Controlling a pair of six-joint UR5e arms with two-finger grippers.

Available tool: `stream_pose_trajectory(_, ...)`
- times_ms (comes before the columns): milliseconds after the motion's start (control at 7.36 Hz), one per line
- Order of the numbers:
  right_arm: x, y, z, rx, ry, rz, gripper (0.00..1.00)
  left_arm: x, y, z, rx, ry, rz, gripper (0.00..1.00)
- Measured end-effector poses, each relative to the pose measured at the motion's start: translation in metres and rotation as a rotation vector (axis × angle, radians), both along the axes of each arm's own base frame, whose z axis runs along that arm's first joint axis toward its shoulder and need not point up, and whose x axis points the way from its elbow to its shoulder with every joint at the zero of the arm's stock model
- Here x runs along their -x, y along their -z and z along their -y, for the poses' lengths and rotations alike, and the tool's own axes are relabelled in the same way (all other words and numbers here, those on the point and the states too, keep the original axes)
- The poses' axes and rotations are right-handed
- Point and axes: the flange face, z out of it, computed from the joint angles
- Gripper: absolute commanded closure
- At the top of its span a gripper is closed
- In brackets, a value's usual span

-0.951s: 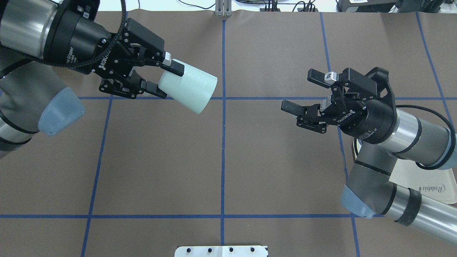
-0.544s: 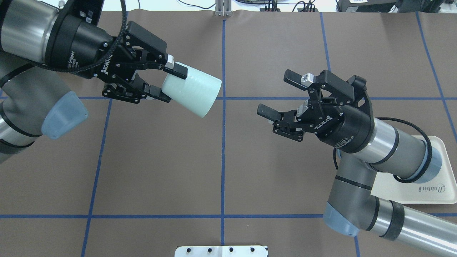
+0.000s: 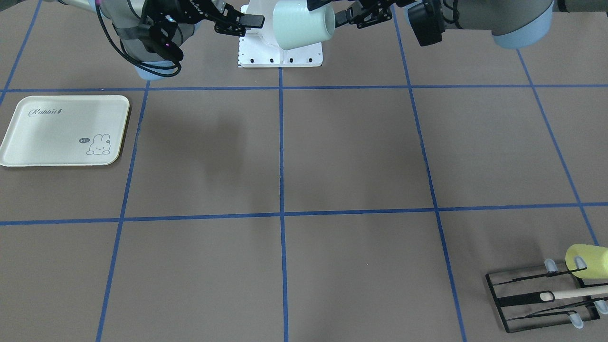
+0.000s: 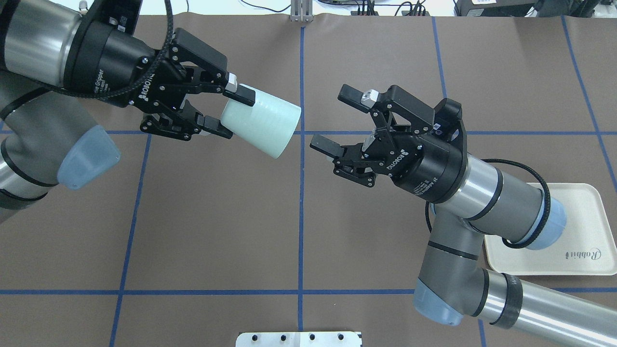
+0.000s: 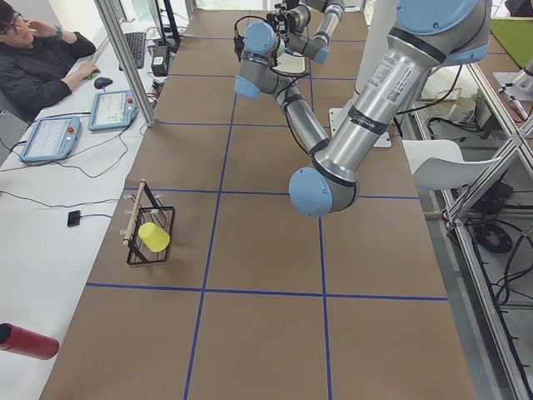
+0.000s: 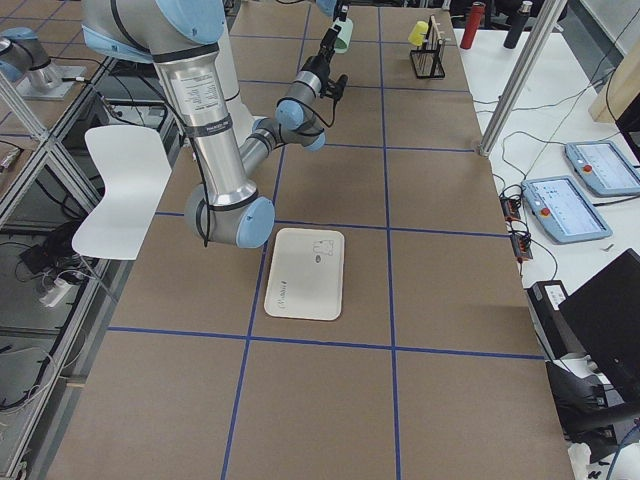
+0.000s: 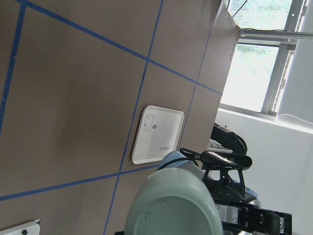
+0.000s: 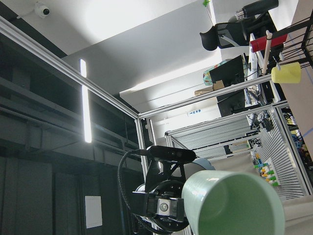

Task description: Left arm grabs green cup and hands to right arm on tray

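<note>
The green cup (image 4: 262,123) lies on its side in the air, mouth toward the robot's right. My left gripper (image 4: 230,112) is shut on its base end. My right gripper (image 4: 333,119) is open and empty. It faces the cup's mouth with a small gap between its fingertips and the rim. In the front view the cup (image 3: 304,23) hangs high over the table near the robot's base. The cream tray (image 4: 573,231) lies flat on the table at the right, partly under my right arm. It shows whole and empty in the front view (image 3: 64,130).
A black wire rack (image 3: 546,299) with a pale yellow cup (image 3: 586,261) and a wooden stick stands at the far corner on the robot's left. The white base plate (image 4: 299,339) sits at the near table edge. Blue tape lines grid the brown table.
My right arm has swung left toward the cup with its gripper still open, uncovering more of the tray. My left gripper with the cup has shifted slightly right.
</note>
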Motion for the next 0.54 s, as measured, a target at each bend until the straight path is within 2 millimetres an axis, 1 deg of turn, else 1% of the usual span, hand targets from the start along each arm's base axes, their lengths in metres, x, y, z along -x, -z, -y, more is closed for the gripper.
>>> stream_pose_trajectory(272,0.011,0.015,0.003,0.021,-0.006,-0.002,0.01,-0.001,0.004,-0.004,0.004,-0.010,-0.006,0.71)
stream_pose_trajectory(544,0.018,0.023,0.006,0.029,-0.011,0.004,0.01,-0.004,0.007,-0.007,0.003,-0.020,-0.010,0.71)
